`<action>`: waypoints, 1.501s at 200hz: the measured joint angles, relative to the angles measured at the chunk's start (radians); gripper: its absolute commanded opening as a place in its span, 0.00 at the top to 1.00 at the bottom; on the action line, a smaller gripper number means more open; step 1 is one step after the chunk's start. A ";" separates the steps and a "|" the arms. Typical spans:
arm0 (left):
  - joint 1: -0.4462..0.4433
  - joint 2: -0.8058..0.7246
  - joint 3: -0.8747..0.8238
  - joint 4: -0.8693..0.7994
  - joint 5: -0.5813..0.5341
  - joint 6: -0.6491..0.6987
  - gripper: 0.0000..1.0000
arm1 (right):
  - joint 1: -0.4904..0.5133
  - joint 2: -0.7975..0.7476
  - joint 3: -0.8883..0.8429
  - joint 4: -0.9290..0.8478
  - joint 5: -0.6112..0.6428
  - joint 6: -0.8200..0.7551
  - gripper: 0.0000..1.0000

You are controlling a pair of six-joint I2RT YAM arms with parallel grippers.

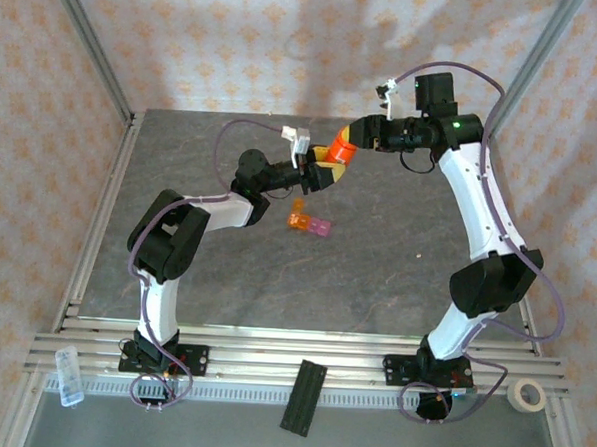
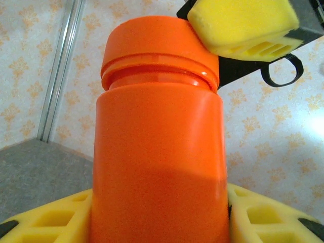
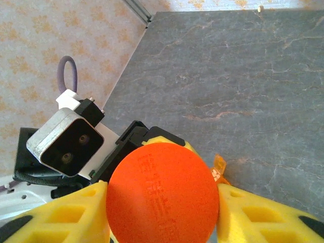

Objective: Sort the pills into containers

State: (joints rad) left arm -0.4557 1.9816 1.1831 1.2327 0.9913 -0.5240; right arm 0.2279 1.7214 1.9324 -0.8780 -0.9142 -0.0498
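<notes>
An orange cylindrical bottle (image 1: 342,146) is held in the air between both arms, above the back middle of the table. My left gripper (image 2: 159,215) is shut on the bottle's body (image 2: 159,152), with a yellow finger on each side. My right gripper (image 3: 162,215) is shut on the bottle's round orange cap (image 3: 162,190); one of its fingers (image 2: 243,25) touches the cap's edge. The containers (image 1: 309,224), a short orange and pink strip of cells, lie on the table below the bottle; an orange corner (image 3: 218,166) peeks past the cap. A pale speck (image 3: 259,8) lies near the table's far edge.
The grey table (image 1: 396,279) is walled by patterned panels and metal posts. On the near rail lie a black bar (image 1: 303,396), a roll of tape (image 1: 527,395) at the right and a clear plastic piece (image 1: 68,375) at the left.
</notes>
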 measured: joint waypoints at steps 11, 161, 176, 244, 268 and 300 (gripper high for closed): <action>0.001 0.000 0.000 0.000 0.001 0.000 1.00 | -0.001 0.006 0.012 -0.011 -0.001 -0.004 0.61; 0.031 0.020 0.028 0.011 0.177 0.002 1.00 | 0.007 0.173 0.357 -0.435 0.003 -0.267 0.75; 0.035 0.024 0.028 0.011 0.192 0.002 1.00 | 0.018 0.177 0.355 -0.435 0.020 -0.269 0.78; 0.053 0.037 -0.010 -0.037 0.182 0.039 1.00 | 0.079 0.175 0.254 -0.298 0.142 -0.060 0.86; 0.051 0.034 -0.087 -0.078 0.098 0.110 1.00 | 0.096 0.172 0.138 -0.212 0.195 0.084 0.86; 0.029 -0.030 -0.214 -0.189 -0.098 0.292 1.00 | 0.137 0.152 0.007 -0.133 0.274 0.256 0.86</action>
State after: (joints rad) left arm -0.4263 1.9518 0.9691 1.0435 0.8936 -0.2321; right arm 0.3645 1.8732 1.9392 -1.0107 -0.6403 0.2066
